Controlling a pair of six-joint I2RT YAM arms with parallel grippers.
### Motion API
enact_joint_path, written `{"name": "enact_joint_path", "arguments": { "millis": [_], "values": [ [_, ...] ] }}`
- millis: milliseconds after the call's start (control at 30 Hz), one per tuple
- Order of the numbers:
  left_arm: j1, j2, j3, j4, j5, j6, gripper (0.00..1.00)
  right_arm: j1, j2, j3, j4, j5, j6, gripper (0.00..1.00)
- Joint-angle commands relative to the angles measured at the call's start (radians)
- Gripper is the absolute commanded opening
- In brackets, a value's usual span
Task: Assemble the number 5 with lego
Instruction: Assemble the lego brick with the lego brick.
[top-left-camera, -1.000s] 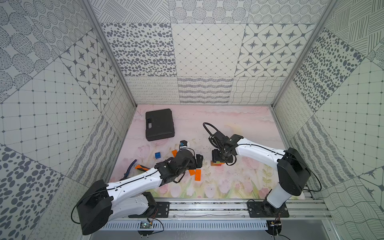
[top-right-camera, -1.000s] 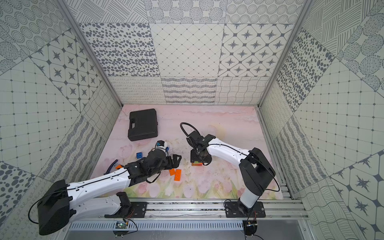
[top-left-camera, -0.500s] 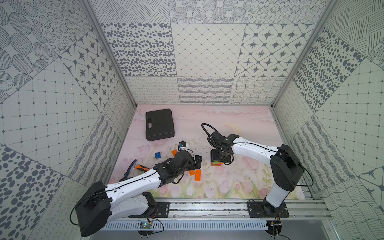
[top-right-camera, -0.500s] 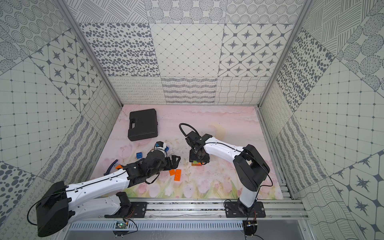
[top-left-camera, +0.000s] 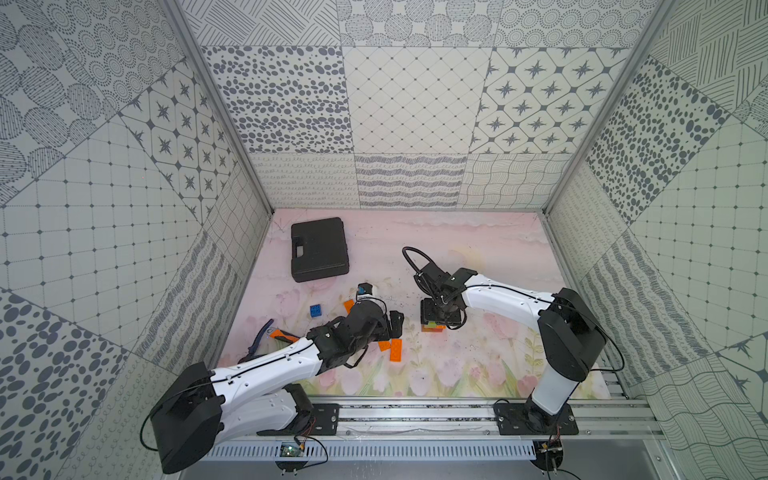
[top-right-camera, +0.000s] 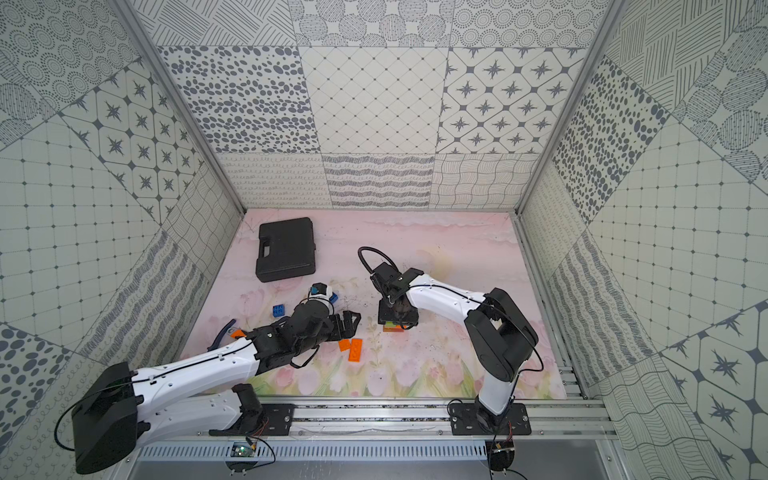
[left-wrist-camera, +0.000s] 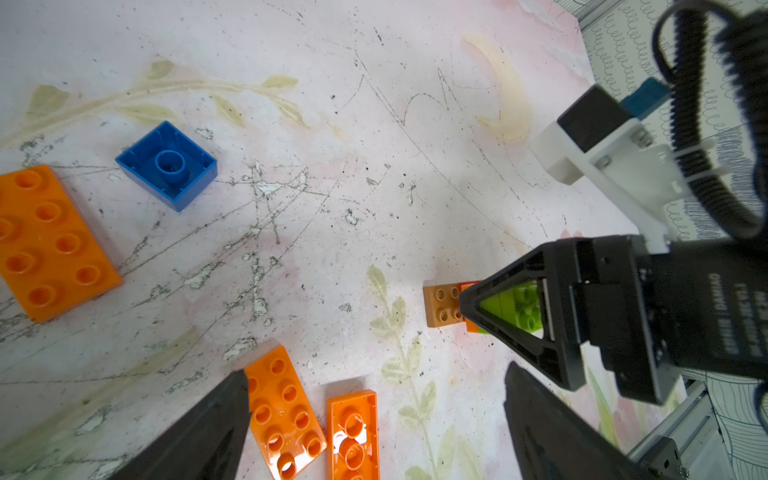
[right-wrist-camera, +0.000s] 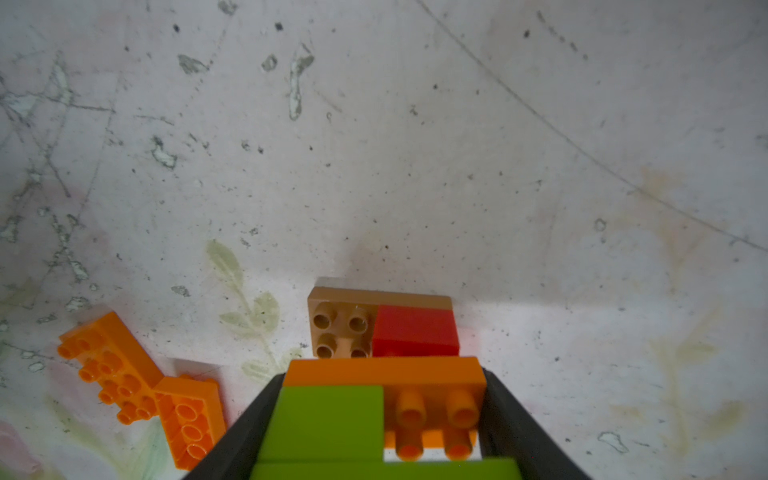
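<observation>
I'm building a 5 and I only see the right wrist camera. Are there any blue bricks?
Observer: Yes, a blue brick lies hollow side up on the mat.
Operator: Is the other arm holding anything?
Observer: No. The left gripper is open and empty, near two orange bricks.
Operator: Anything else out there?
Observer: A black case sits farther back, apart from your stack.
</observation>
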Motion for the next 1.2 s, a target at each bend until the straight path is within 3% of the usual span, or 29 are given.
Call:
{"name": "enact_joint_path", "arguments": {
  "millis": [0,1167],
  "values": [
    [0.013,0.002,0.005,0.034,0.007,0.009,0.99,0.004,0.016,0.016,0.019,0.003,0.004,0.62],
    [0.013,-0.032,-0.01,0.021,-0.01,0.005,0.99,0.016,0.054,0.057,-0.022,0.042,0.008,0.61]
  ]
}}
